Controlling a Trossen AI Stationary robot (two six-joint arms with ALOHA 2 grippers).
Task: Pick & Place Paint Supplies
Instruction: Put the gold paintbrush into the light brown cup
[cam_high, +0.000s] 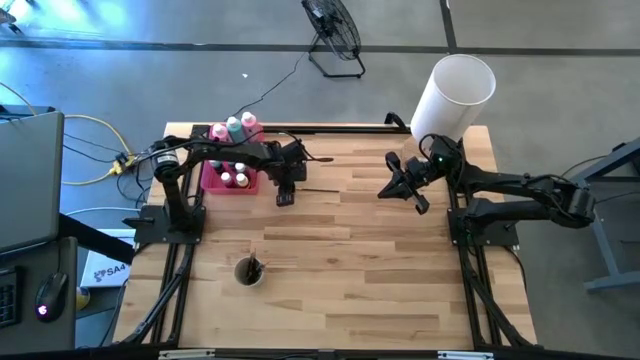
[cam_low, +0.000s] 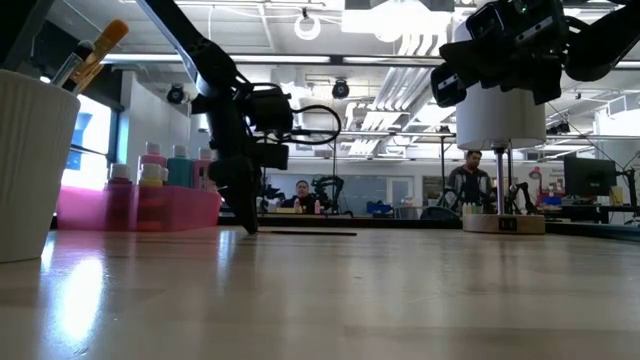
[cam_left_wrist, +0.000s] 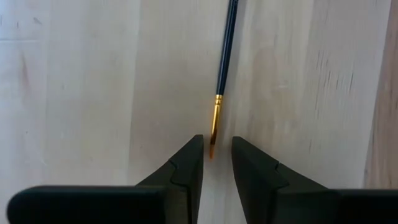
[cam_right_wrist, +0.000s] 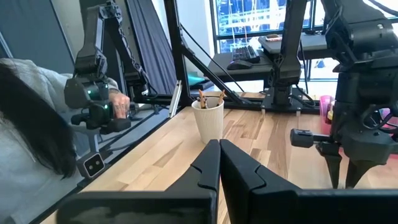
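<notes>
- We see the left tool reaching down to the wooden bench, its tips pointing straight at the boards just beside the pink tray.
- Its two fingers stand slightly apart, with a narrow gap between them, and they grip nothing.
- A thin dark-handled brush lies flat on the bench directly ahead of this tool. Its gold ferrule and small bristle tip point into the gap, and the tip sits right at the mouth of the fingers; we cannot tell whether it touches them.
- In the level view across the bench, the same brush shows as a thin dark line running away from the foot of the left tool.
- Behind the left arm, the pink tray holds squeeze bottles standing upright, two pink and one teal, all with white caps, and small capped paint pots nearer the tool.
- Well apart from the left tool, toward the front of the bench, we see a white cup with brushes standing in it.
- The right tool hangs above the bench on the far side from the tray, beside the big white cylinder lampshade. Its fingers are pressed together, closed on nothing.
- Beyond the bench, past the right tool, part of a person with dark hair and a grey top shows at the edge.
</notes>
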